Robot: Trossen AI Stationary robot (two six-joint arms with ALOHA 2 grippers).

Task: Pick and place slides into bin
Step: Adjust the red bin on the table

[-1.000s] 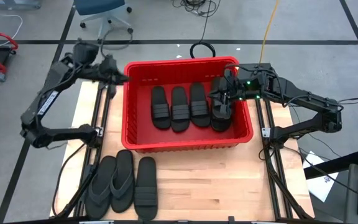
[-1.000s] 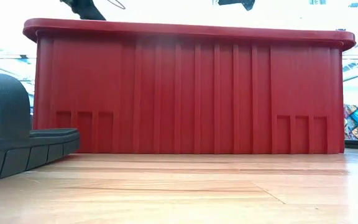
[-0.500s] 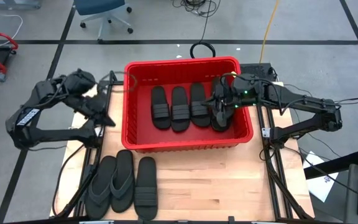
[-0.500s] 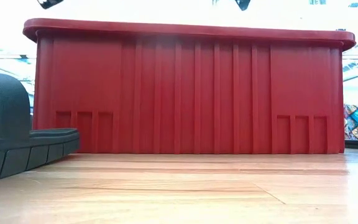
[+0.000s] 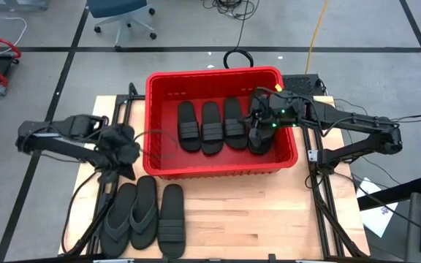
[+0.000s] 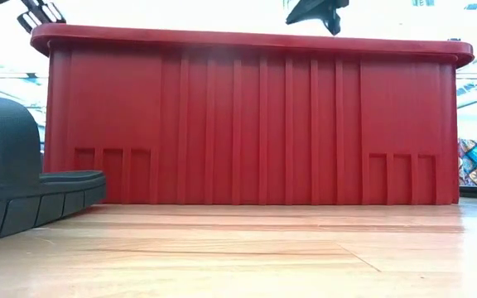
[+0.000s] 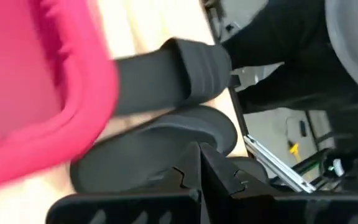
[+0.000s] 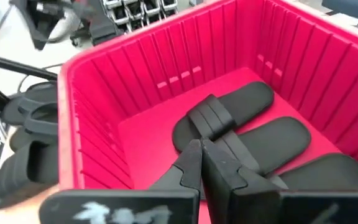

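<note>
Four black rubber slides [image 5: 212,126] lie side by side in the large red slotted plastic bin [image 5: 162,161], long axes front to back; three more [image 5: 143,219] lie likewise before it. The right gripper [image 5: 259,124], clenched empty, hovers over the rightmost. The left gripper [image 5: 125,152], clenched too, has swung from beside the bin toward the outer three.

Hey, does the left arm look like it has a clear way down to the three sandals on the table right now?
Probably yes. The left gripper, shut, hovers just beyond the three sandals on the table, outside the bin. Nothing lies between them.
</note>
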